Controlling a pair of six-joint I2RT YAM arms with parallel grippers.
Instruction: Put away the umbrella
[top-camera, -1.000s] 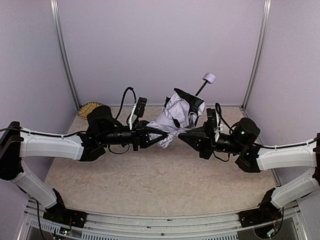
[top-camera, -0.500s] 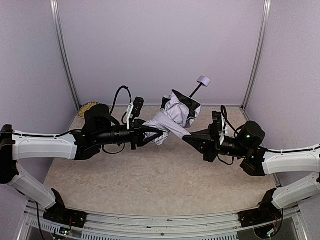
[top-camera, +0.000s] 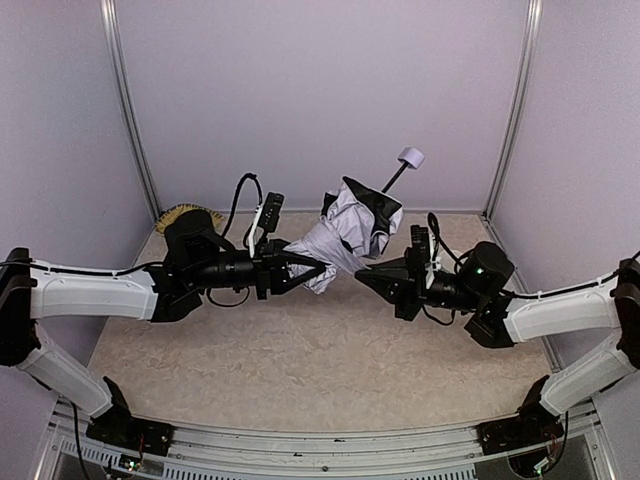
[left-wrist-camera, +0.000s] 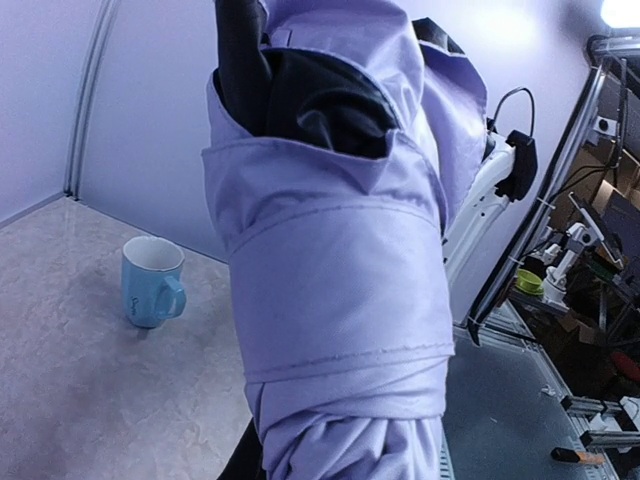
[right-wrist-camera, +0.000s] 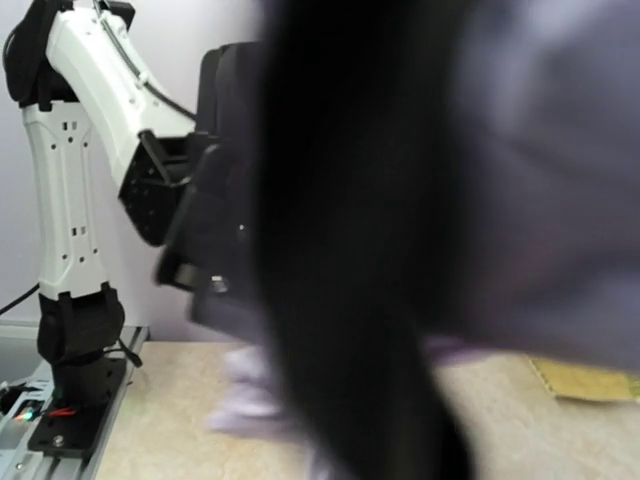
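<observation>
Where the umbrella sits: umbrella (top-camera: 345, 228) held clear of the table (top-camera: 300, 350), a loosely bundled lavender roll with its black underside showing.
Left gripper (top-camera: 320, 267): at the umbrella's low end, fingers pinched on the fabric; judged the nearer arm, since it carries the load.
Right gripper (top-camera: 360, 275): just beside the umbrella's low end, on the opposite side; fingers shut, their tips right at the fabric's edge.
Cup (left-wrist-camera: 150, 282): on the table, well apart from the umbrella.
Long axis: slants from the pinched end up and back to the handle (top-camera: 412, 157).
</observation>
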